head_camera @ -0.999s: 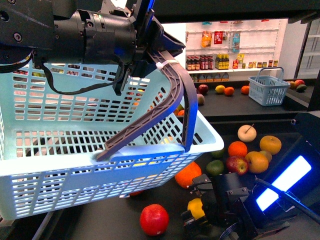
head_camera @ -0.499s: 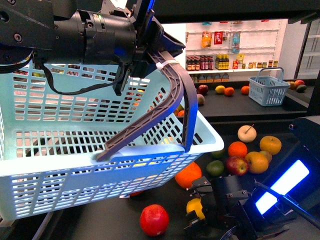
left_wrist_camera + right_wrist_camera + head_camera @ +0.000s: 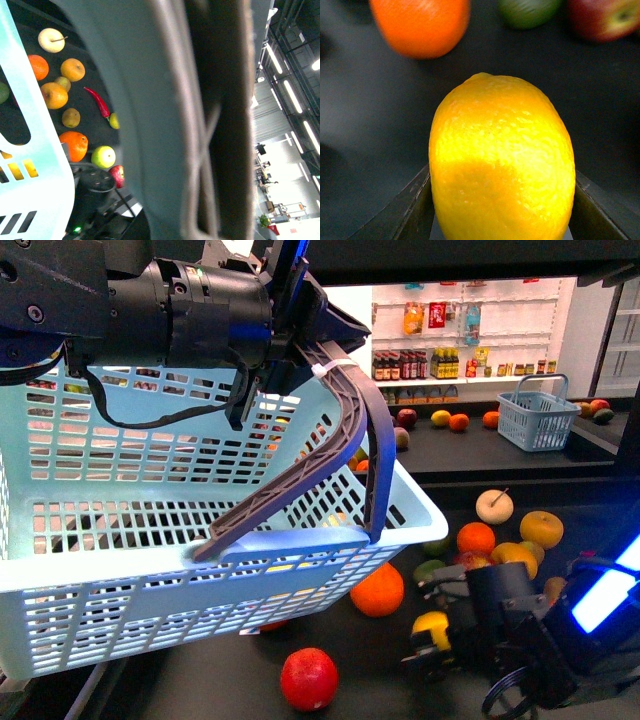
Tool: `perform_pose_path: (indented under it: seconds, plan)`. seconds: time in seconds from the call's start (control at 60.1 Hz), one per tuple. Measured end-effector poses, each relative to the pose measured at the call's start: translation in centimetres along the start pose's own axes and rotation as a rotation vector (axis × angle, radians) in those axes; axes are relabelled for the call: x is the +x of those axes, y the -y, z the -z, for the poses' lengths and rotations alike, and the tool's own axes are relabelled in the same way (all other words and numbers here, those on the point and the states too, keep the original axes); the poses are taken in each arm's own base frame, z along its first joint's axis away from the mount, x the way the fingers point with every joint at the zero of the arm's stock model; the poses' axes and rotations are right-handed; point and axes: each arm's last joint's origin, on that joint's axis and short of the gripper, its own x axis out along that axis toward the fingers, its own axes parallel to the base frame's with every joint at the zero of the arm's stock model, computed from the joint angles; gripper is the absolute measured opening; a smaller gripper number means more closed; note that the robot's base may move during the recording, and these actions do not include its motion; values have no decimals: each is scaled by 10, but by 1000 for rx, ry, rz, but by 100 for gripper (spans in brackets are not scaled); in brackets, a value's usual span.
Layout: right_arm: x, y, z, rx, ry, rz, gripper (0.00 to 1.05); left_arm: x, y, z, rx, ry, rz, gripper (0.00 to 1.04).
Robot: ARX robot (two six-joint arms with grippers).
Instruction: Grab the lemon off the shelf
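Note:
The lemon [image 3: 432,628], bright yellow and oval, is clamped in my right gripper [image 3: 433,637] just above the dark tray of the shelf [image 3: 215,680], low and right of centre in the front view. In the right wrist view the lemon [image 3: 502,160] fills the space between both black fingers [image 3: 412,205]. My left gripper [image 3: 300,350] at upper left is shut on the grey basket handle [image 3: 345,430], holding the pale blue basket [image 3: 150,540] up and tilted. The handle [image 3: 200,120] blocks most of the left wrist view.
On the tray lie a red apple [image 3: 308,678], an orange [image 3: 377,590] by the basket's corner, and a cluster of oranges, apples and pears [image 3: 500,540] to the right. A small blue basket [image 3: 537,412] and white bottle shelves [image 3: 460,330] stand behind.
My right gripper has carried the lemon to the right and a little upward, away from the red apple. The left arm and the basket have stayed still.

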Motion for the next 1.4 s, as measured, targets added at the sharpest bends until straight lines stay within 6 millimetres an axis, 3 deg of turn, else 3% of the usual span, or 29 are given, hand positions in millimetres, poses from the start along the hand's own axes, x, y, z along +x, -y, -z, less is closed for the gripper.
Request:
perform_pose_path:
  seconds: [0.133, 0.283, 0.466, 0.616, 0.782, 1.015, 1.398]
  plan:
    - [-32, 35, -23, 86, 78, 94, 63, 0, 0, 0, 0, 0, 0, 6]
    - [-83, 52, -52, 227, 178, 106, 63, 0, 0, 0, 0, 0, 0, 6]
    - [-160, 47, -106, 410, 371, -43, 63, 0, 0, 0, 0, 0, 0, 6]
    - [-197, 31, -136, 477, 513, -230, 63, 0, 0, 0, 0, 0, 0, 6]
    - [-205, 2, -135, 524, 483, -441, 63, 0, 0, 0, 0, 0, 0, 6]
    - [-206, -36, -125, 511, 413, -594, 63, 0, 0, 0, 0, 0, 0, 6]
    - [-187, -63, -100, 451, 326, -607, 63, 0, 0, 0, 3, -9, 7, 6]
